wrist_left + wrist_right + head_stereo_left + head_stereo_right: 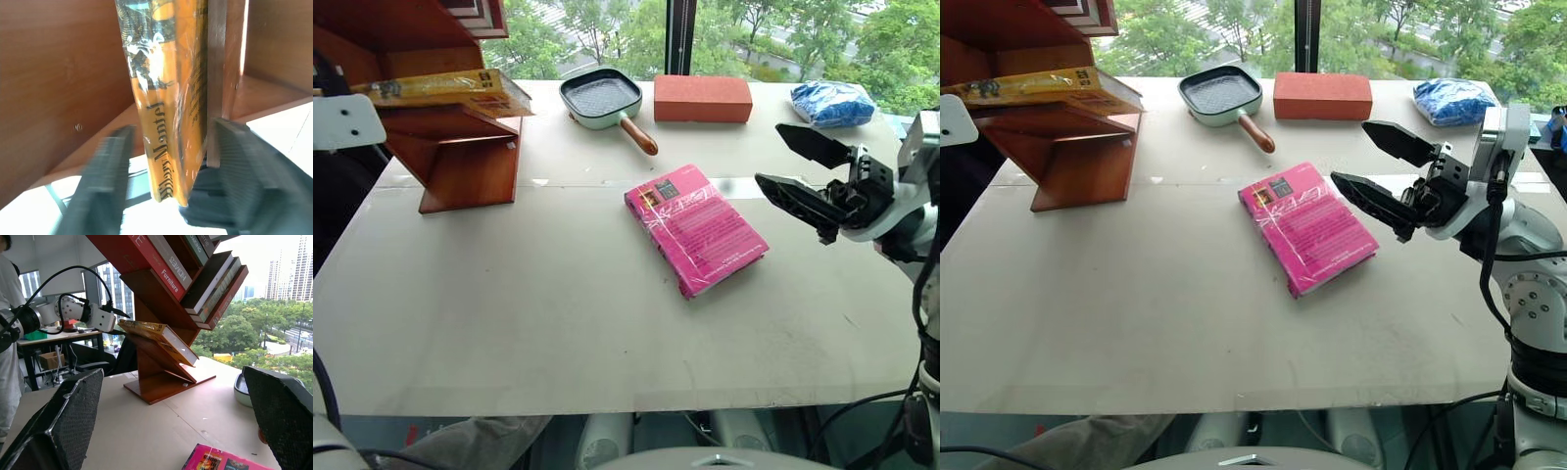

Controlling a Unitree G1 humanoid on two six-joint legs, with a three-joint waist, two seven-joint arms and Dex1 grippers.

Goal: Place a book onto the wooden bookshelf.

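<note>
Left wrist view shows the book lying on a slanted board of the wooden bookshelf, the left tool released, fingers clear either side. We advise withdrawing straight back without nudging it. Right tool is spread, empty, above the counter.

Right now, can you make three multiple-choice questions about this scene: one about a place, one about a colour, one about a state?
1. Where does the yellow-orange book lie?
A. on a slanted board of the wooden bookshelf
B. in the pan
C. beside the blue bag

2. What colour is the book in the middle of the table?
A. green
B. magenta-pink
C. white

3. How does the right pincer stand?
A. shut on the pan
B. shut on the pink book
C. open, holding nothing

Answers: 1 A, it rests on the board. 2 B, its cover is pink. 3 C, its fingers are spread above the table.
</note>
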